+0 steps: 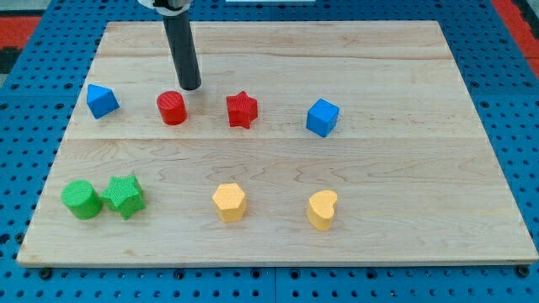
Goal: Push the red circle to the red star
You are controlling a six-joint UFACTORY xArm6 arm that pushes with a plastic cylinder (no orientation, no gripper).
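Yellow heart (322, 209) nearest, red circle (172, 108) squat and smooth, my tip (190, 87) just above-right, red star (242, 109) nearby, no fingers fitted.

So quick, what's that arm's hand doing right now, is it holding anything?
No hand: the arm ends in a plain rod.
My tip: holds nothing, sits just above the red circle toward the view's top, slightly to its right; contact cannot be told.

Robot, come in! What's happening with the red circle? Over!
My tip just above-right of red circle, not clearly touching. Red star to its right, bare board between. Nothing in the way.
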